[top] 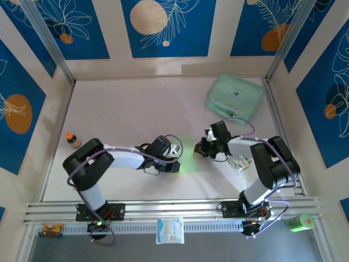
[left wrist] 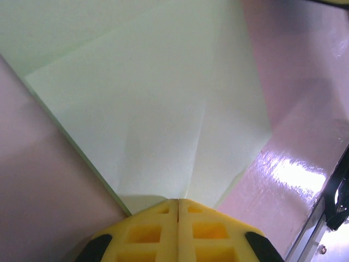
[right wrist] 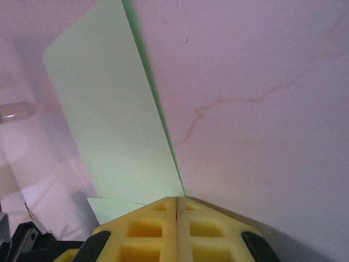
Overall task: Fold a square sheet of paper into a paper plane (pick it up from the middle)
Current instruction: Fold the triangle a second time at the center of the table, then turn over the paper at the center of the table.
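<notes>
The light-green sheet of paper lies on the table between the two arms. In the left wrist view the paper is partly folded, with one flap laid over the sheet. My left gripper is shut, its tips resting on the paper. From above, the left gripper sits at the paper's left side. My right gripper is at its right side. The right gripper is shut too, tips at an edge of the paper. I cannot tell if either pinches paper.
A mint-green rounded case stands at the back right. A small bottle with an orange cap is at the left edge. A white-and-blue packet lies by the right arm. Another packet and a green can sit past the front rail.
</notes>
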Controlling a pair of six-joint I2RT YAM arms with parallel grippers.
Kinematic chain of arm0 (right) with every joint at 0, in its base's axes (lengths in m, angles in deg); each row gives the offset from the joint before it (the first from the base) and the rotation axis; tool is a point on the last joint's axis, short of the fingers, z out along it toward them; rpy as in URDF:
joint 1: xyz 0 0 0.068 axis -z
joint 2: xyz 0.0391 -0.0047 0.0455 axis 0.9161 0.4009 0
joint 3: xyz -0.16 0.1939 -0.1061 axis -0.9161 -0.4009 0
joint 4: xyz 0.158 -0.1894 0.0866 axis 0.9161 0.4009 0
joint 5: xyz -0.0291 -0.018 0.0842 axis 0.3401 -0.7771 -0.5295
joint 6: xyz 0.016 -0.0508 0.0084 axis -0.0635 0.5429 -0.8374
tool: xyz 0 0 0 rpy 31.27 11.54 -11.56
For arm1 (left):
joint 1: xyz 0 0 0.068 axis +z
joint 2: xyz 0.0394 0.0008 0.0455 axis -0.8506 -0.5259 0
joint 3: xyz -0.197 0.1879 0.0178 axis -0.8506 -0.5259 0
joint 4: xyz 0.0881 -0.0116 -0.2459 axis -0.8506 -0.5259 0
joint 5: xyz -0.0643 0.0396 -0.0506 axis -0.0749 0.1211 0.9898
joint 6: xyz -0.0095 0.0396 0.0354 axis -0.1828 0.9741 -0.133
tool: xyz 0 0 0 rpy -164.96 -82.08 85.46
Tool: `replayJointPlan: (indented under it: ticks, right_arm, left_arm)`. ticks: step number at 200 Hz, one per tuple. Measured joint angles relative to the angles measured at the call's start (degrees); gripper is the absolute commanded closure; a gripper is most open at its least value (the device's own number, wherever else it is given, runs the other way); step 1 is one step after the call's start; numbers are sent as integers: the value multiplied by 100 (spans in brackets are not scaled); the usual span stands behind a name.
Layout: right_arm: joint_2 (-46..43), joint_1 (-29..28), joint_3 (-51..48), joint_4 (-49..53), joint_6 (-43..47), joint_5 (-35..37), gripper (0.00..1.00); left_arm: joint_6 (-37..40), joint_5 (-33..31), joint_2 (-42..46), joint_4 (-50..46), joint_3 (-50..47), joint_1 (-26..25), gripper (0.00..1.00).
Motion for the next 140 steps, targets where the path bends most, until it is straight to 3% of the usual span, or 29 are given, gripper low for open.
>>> replayJointPlan:
  ticks: [23, 68, 140]
  right_arm:
    - [-564, -105, 0, 284, 13, 55, 91]
    - [-1569, -415, -330, 671, -160, 70, 77]
    - [-1777, -841, -726, 1060, -601, 52, 67]
  left_arm:
    - [7, -59, 101, -205, 0, 0, 100]
    - [225, -227, 243, -855, 501, 92, 91]
    - [605, -247, -284, -1036, 1091, 387, 94]
